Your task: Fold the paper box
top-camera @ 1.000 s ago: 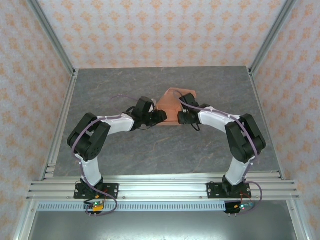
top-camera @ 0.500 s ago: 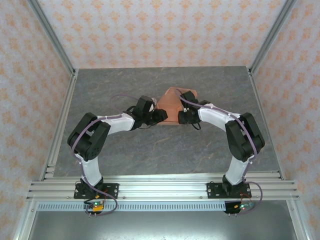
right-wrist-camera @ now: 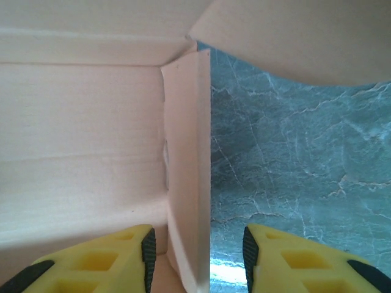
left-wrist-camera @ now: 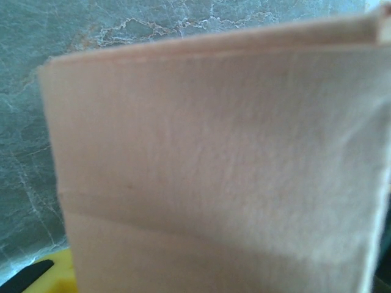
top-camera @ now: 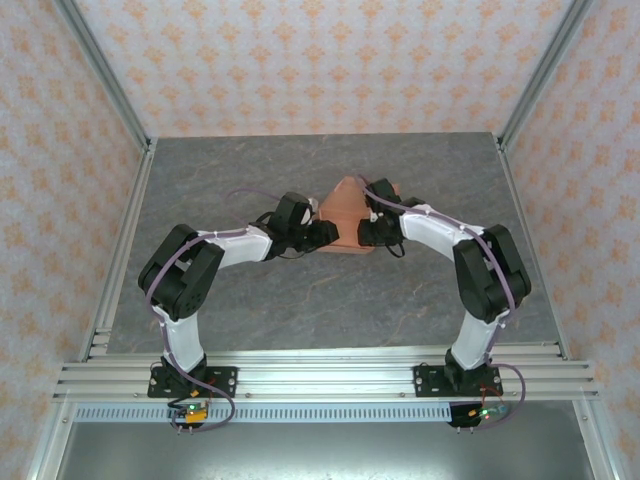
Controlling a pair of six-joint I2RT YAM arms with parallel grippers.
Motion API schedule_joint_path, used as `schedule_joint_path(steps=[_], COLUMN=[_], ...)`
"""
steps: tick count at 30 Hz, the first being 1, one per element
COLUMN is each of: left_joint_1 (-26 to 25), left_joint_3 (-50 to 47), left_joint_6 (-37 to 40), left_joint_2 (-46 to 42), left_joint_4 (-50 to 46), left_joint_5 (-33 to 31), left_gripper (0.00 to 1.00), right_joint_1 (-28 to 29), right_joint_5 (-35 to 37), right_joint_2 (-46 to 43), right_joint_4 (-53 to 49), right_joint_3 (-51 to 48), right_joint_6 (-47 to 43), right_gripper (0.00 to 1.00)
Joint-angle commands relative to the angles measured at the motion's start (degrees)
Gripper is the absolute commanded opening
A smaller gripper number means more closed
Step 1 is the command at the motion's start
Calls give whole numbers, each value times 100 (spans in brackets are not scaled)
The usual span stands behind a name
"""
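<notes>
On the counter, near its middle, the box sits partly folded. The right tool has its fingers apart, one on each side of a box wall. The left tool is at the box's left side; its fingers are partly open.

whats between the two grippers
The paper box lies between the left gripper and the right gripper, as the top external view shows.

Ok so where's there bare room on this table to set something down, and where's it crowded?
Bare table lies beyond the paper box to the far wall, along both sides outside the arms, and near the front between them. Crowded: the middle, where left claw and right claw flank the box.
</notes>
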Motion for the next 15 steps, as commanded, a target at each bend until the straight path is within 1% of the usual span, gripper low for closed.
schedule_joint_path(steps=[1,5,7,13,15], left_joint_1=[-30,-31,-30,-44,-41], left_joint_3=[169,226,258,316,310], left_joint_6=[181,150,189,207,161], left_joint_2=[-3,99,101,117,146], left_joint_4=[-150,-113,-178,-224,-213], left_joint_5=[118,276,268,341,337], left_gripper=[28,28,28,29,29], right_joint_1=[1,2,11,160,184], right_joint_5=[201,423,583,1514,1768], right_joint_2=[261,502,582,792,757], right_joint_4=[148,304,358,429,546], right_joint_3=[-79,-68,-43,-172,-294], right_joint_6=[-87,-101,-145,-251,-186], right_gripper=[44,42,38,25,25])
